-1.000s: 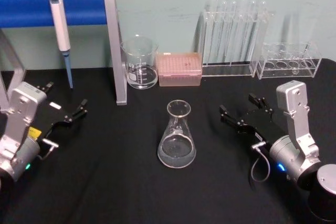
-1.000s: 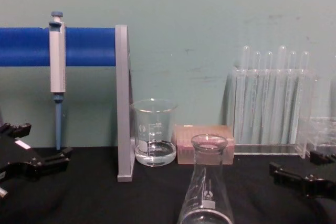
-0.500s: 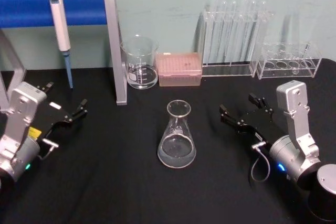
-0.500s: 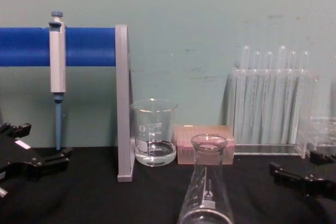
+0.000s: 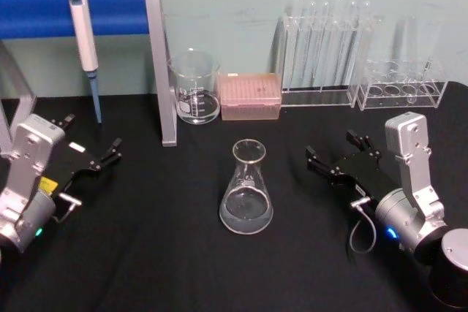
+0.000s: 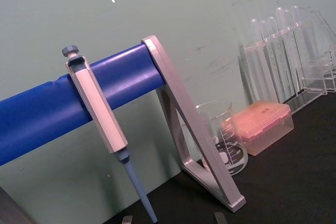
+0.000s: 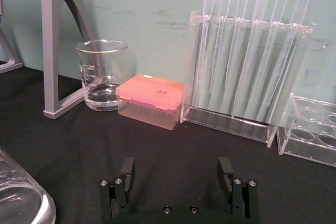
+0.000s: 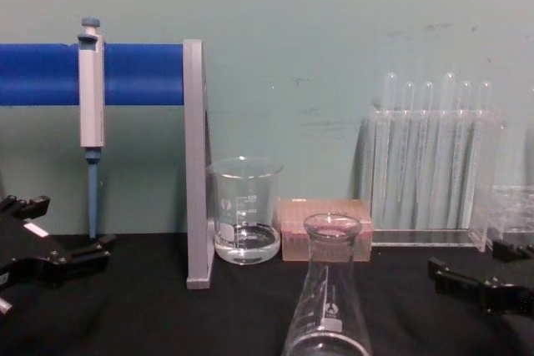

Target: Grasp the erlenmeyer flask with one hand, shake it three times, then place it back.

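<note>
The erlenmeyer flask (image 5: 246, 191) stands upright on the black table at the centre, with a little clear liquid in its base. The chest view shows its neck and rim (image 8: 328, 306) low in the middle, and the right wrist view catches its base (image 7: 21, 203) at a corner. My right gripper (image 5: 330, 145) rests open to the flask's right, about a hand's width away, its fingers pointing toward the back left. In the right wrist view this gripper (image 7: 176, 167) holds nothing. My left gripper (image 5: 91, 137) sits open far to the flask's left, near the stand.
Behind the flask stand a glass beaker (image 5: 194, 87) and a pink tip box (image 5: 250, 96). A rack of test tubes (image 5: 327, 45) and a low clear rack (image 5: 404, 84) line the back right. A pipette (image 5: 85, 34) hangs on the blue bar stand (image 5: 44, 11).
</note>
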